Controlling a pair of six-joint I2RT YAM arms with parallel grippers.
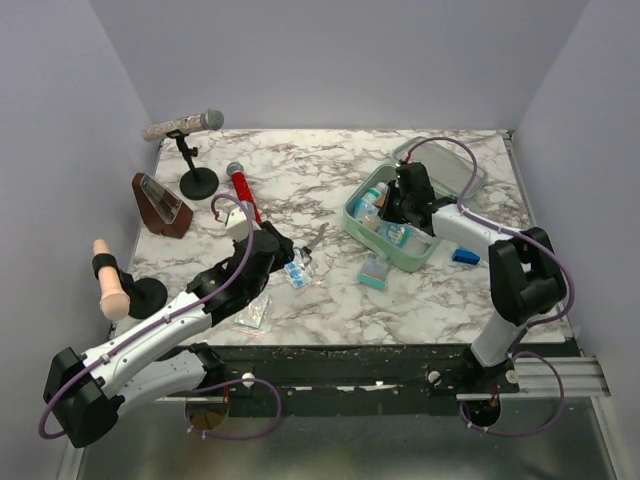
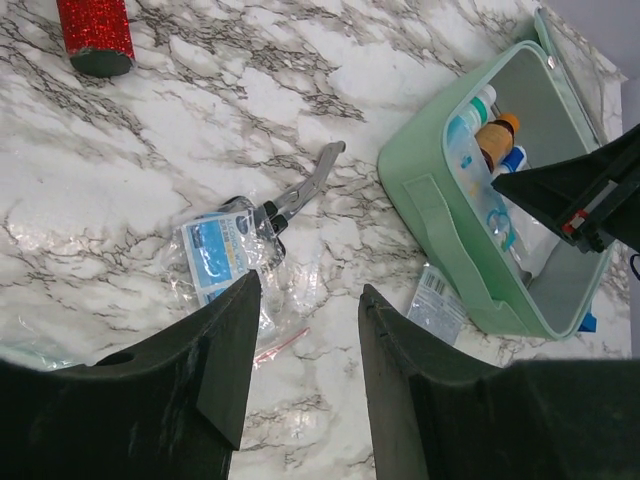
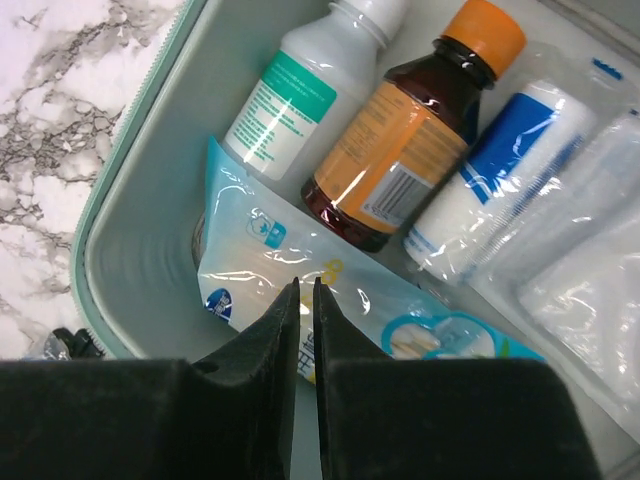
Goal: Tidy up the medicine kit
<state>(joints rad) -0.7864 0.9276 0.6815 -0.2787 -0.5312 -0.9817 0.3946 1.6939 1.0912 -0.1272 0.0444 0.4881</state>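
Medicine kit (image 1: 385, 243): mint-green, rounded corners, right of centre on the marble bench (image 1: 300, 180), lid open toward the far side.

Inside:
- white bottle with green label (image 3: 300, 90)
- amber bottle with orange cap (image 3: 410, 150)
- blue-and-white wrapped roll (image 3: 500, 170)
- clear packets (image 3: 580, 260)
- pale-blue printed pouch (image 3: 270, 250)

Right end effector (image 3: 306, 285): in the kit over the pouch, fingers nearly together with a thin slit between, nothing seen clamped.

Left end effector (image 2: 310, 285): partly open, empty, above a blue-labelled packet (image 2: 220, 250) on the bench.

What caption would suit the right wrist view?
Right gripper, shut, above a blue packet and bottles inside the medicine kit.
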